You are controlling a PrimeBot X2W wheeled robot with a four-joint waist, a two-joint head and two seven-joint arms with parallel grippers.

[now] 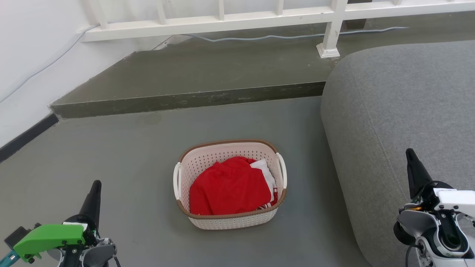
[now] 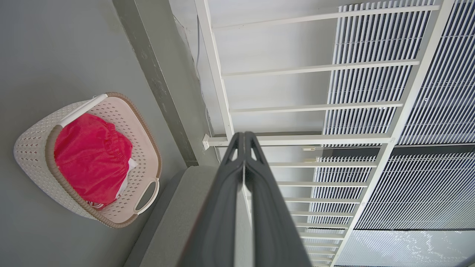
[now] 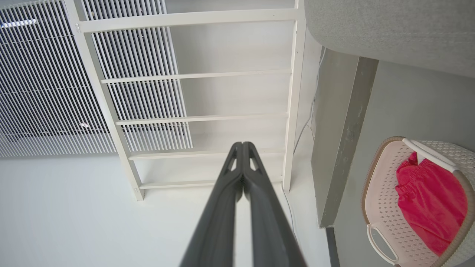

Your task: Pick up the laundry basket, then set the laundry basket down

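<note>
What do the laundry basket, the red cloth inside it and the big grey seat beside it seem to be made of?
The laundry basket: likely moulded plastic, cream, matte, with regular punched holes; its brown rim looks woven, perhaps only imitation. The red cloth: soft fabric, it folds and creases. The grey seat: upholstery textile, matte, with a stitched seam.

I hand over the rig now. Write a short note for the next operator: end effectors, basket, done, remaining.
Left end effector: shut, empty, apart from the laundry basket.
Right end effector: shut, empty, by the grey sofa.
Laundry basket: on the floor beside the sofa, red cloth inside.
Done: nothing yet.
Left: pick it up, set it down.
</note>
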